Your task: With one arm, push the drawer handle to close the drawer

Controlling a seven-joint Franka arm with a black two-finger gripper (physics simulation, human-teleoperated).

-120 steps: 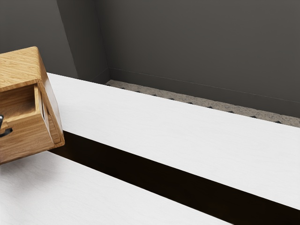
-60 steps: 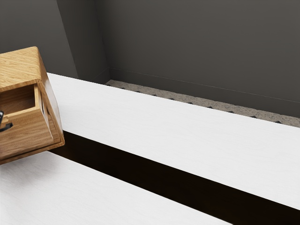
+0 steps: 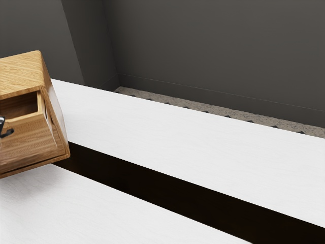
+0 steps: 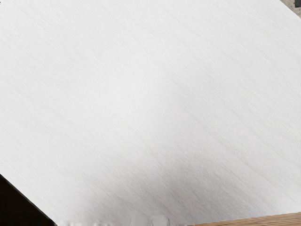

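Drawer standing partly open, fingers point(image 3: 2, 123) at the handle point(image 3: 7, 133)

Exterior view: I am seeing the wooden cabinet point(image 3: 23, 71) sitting at the view's left, its near part running out of frame. The drawer point(image 3: 33, 140) is projecting from it, with part of the dark interior showing above the front panel. The dark, curved handle is sitting high on that panel; a black fingertip is reaching it at the frame edge. Contact: cannot tell. Fingers released or clenched: cannot tell. The white table point(image 3: 193, 137) is stretching away, a dark strip point(image 3: 152, 175) dividing it.

Wrist view: my camera is looking onto white tabletop, with a wooden edge point(image 4: 263, 220) showing beside it.
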